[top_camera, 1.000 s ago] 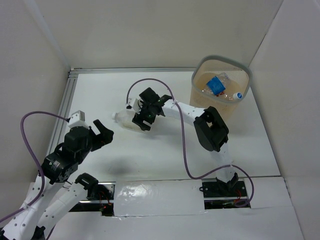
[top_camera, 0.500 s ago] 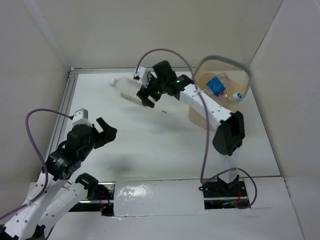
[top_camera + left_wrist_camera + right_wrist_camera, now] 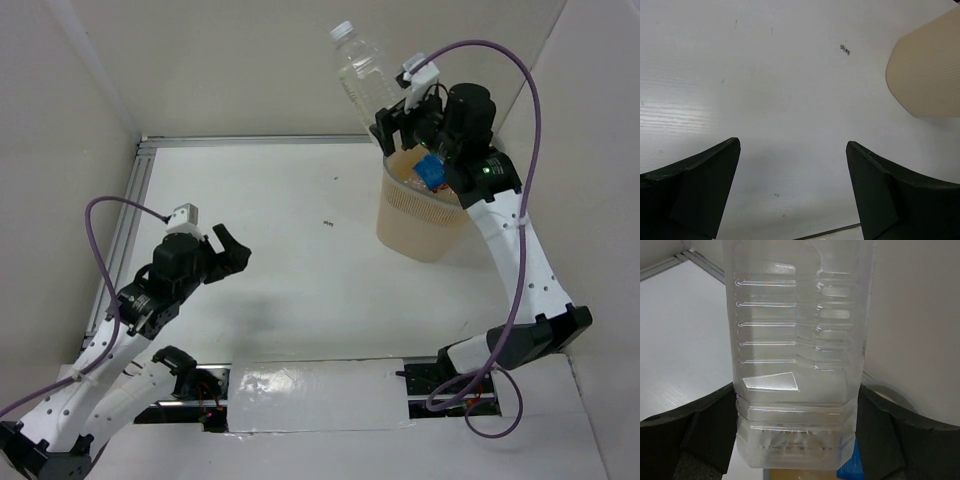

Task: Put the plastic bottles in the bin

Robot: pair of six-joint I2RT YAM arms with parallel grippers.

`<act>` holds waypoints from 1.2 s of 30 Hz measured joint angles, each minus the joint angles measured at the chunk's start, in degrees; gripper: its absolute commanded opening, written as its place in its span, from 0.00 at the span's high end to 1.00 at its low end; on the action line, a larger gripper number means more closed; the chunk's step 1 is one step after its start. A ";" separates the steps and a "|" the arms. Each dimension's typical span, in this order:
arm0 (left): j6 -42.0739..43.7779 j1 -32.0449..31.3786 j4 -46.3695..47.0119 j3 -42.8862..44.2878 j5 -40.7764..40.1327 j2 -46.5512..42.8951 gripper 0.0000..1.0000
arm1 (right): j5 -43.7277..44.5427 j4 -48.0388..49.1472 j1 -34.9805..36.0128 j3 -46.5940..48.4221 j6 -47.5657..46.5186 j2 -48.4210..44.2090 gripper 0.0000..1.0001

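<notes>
A clear plastic bottle [image 3: 363,78] with a white cap is held high above the bin [image 3: 410,220], cap pointing up and to the left. My right gripper [image 3: 400,125] is shut on its lower end, right over the bin's left rim. In the right wrist view the ribbed bottle [image 3: 797,355] fills the frame between the right gripper's [image 3: 797,435] two black fingers. A blue-labelled bottle [image 3: 433,170] lies inside the beige perforated bin. My left gripper [image 3: 232,250] hangs open over the bare table at the left, and its wrist view shows the left gripper [image 3: 792,190] with nothing between the fingers.
The bin's beige side [image 3: 927,70] shows at the right of the left wrist view. White walls close in the table at the back, left and right. A metal rail [image 3: 130,210] runs along the table's left edge. Small dark specks [image 3: 327,222] mark the table's middle.
My right arm has lifted the bottle from the table's middle, swung it right and raised it above the bin. The left gripper has drifted slightly right and stayed open.
</notes>
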 measured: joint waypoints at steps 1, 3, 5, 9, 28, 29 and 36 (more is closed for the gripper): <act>0.26 0.00 0.72 0.00 0.33 0.61 0.00 | -0.24 -0.04 -1.40 -0.98 0.31 -0.68 0.72; 0.44 0.00 1.81 0.00 0.85 1.73 0.00 | -0.61 -0.31 -4.61 -2.91 0.79 -1.79 0.72; 0.63 0.00 2.82 0.00 1.55 2.38 0.00 | -1.46 -0.81 -8.74 -5.75 1.42 -2.89 0.70; 1.66 0.00 4.96 0.00 2.54 3.65 0.00 | -3.43 -2.38 -15.69 -10.71 1.88 -4.79 0.65; 6.05 0.00 9.53 3.04 6.25 9.22 0.00 | -16.06 -10.95 -26.77 -13.73 0.87 -8.07 0.00; 6.29 0.00 9.81 3.45 6.32 9.53 0.00 | -16.55 -11.26 -27.17 -13.16 0.48 -8.37 0.00; 7.72 0.00 11.41 4.00 7.52 10.25 0.00 | -24.70 -11.80 -27.85 -8.55 -0.28 -13.22 0.00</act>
